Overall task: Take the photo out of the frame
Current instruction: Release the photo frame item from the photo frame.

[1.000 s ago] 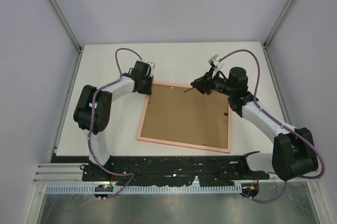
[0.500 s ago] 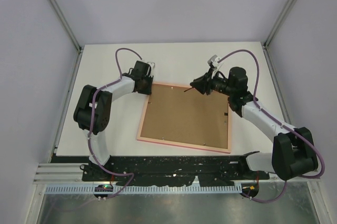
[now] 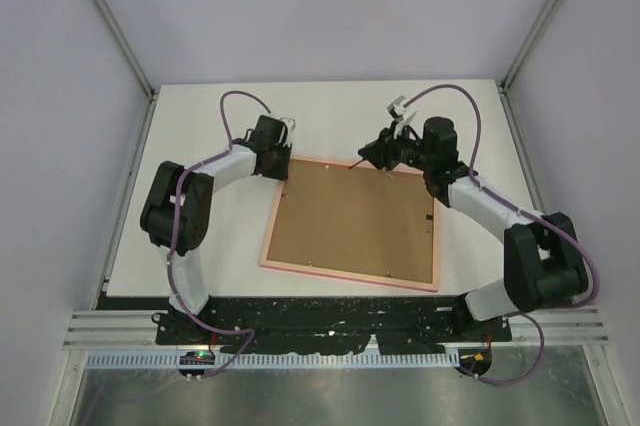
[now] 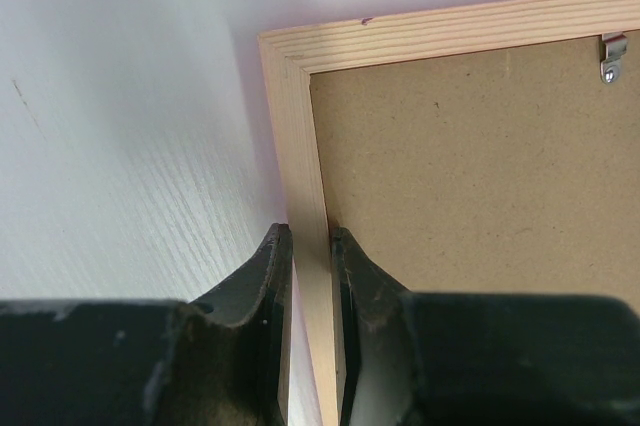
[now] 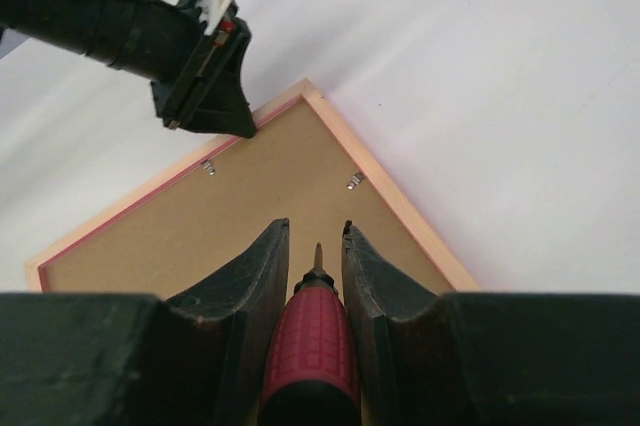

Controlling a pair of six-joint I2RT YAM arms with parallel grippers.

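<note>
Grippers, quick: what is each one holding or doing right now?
Left gripper: shut on the frame rim.
Right gripper: shut on a red-handled screwdriver.

A robotics lab test cell: the red-handled screwdriver [image 5: 312, 346] hangs over a wooden frame on a white table [image 3: 330, 111], with plain pale walls [image 3: 330, 6] beyond it and to both sides, aluminium posts [image 3: 110, 18] at the corners, and behind it a metal rail [image 3: 110, 331] carrying the cabled left arm [image 3: 180, 211] and right arm [image 3: 490, 211]
</note>
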